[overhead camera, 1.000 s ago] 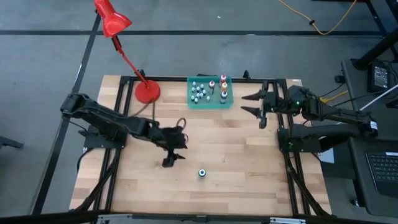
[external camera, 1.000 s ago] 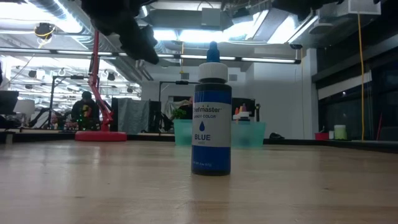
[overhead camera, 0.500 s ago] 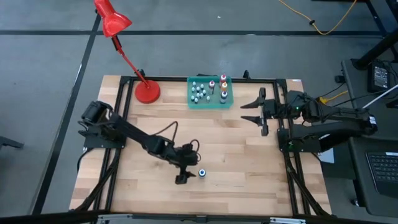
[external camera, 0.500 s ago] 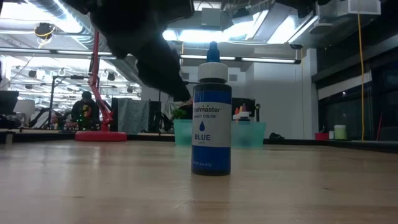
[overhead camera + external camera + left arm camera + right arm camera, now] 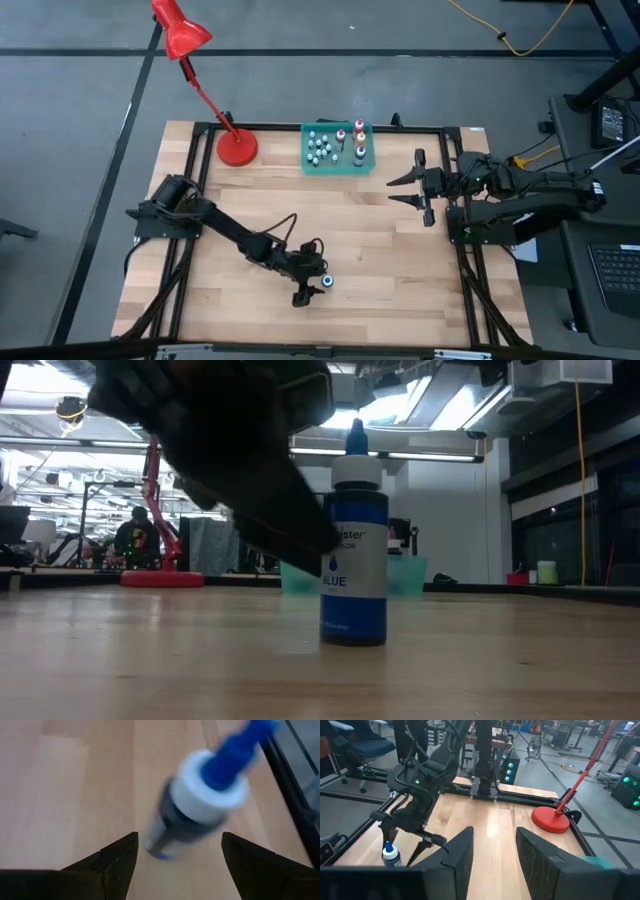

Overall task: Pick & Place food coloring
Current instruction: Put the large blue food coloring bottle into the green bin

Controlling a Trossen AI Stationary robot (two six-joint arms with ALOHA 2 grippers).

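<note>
While one blue bottle [image 5: 326, 281] stood between the left gripper's [image 5: 312, 283] spread fingers, roughly a dozen bottles [image 5: 339, 146] filled one tray [image 5: 338, 167]; the right gripper [image 5: 404, 187] hung parted, empty.

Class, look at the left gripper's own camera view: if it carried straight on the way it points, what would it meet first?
Most likely the blue food coloring bottle, standing between the open left gripper fingers.

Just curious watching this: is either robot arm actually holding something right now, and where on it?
Nothing is held. The left tool stands open around the blue bottle, not gripping it; the right tool is empty.
</note>
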